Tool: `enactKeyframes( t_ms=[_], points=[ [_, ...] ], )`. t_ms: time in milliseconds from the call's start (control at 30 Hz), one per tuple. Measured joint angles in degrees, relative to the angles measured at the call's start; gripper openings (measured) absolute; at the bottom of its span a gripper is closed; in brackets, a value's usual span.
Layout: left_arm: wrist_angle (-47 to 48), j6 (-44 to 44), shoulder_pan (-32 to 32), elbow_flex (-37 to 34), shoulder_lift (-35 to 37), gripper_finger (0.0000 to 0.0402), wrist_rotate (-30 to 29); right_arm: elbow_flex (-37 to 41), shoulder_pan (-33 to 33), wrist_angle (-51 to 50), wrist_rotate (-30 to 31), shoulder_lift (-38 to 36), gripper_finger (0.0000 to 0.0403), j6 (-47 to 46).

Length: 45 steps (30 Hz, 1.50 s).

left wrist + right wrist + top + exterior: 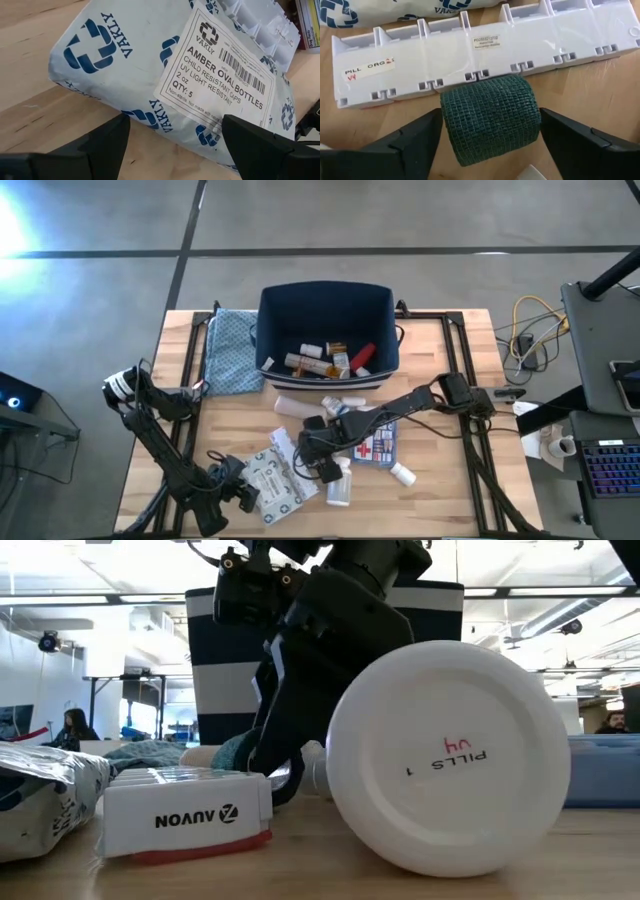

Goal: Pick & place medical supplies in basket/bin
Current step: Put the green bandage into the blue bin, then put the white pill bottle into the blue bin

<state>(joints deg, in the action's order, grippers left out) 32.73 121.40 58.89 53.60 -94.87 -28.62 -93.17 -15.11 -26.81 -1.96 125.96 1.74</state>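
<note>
The navy bin (pixel 325 310) stood at upper centre of the high view, several supplies inside. Below it lay the first-aid box (pixel 378 444) and, lower left, the printed packet (pixel 277 480). The right gripper (pixel 490 131) straddled a green bandage roll (pixel 491 117), fingers spread. The left gripper (pixel 172 140) faced the packet, fingers apart.

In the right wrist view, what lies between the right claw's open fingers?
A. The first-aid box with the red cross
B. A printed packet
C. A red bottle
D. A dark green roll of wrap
D. The right claw stands open around a dark green roll of wrap, which lies against a white pill organizer on the table.
</note>
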Motion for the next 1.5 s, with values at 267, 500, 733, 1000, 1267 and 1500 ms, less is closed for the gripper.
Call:
enactKeyframes(
  t_ms=[267, 500, 733, 1000, 1267, 1500],
  points=[
    [0.5, 0.0, 0.0, 0.0, 0.0, 0.0295, 0.0, -3.1, 0.0, -4.9, 0.0, -0.6, 0.025, -10.5],
    [0.5, 0.0, 0.0, 0.0, 0.0, 0.0295, 0.0, -12.0, 0.2, -9.1, 1.0, -6.1, 0.0219, -14.2],
    [0.9, 0.0, 0.0, 0.0, 0.0, 0.0295, -0.3, -21.4, 2.1, -16.8, 28.0, -16.9, 0.0242, -11.8],
    [1.3, -0.8, 0.0, 0.0, 0.0, 0.0295, -1.8, -20.8, 19.0, -31.1, 35.1, -24.2, 0.024, -20.2],
    [0.5, -0.9, 0.0, 0.0, 0.0, 0.0295, -1.8, -20.3, 25.2, -36.0, 28.8, -23.1, 0.0329, -21.0],
    [-0.2, -0.9, 0.0, 0.0, 0.0, 0.0295, -1.8, -20.4, 20.5, -36.4, 26.9, -23.7, 0.0382, -21.1]
  ],
)
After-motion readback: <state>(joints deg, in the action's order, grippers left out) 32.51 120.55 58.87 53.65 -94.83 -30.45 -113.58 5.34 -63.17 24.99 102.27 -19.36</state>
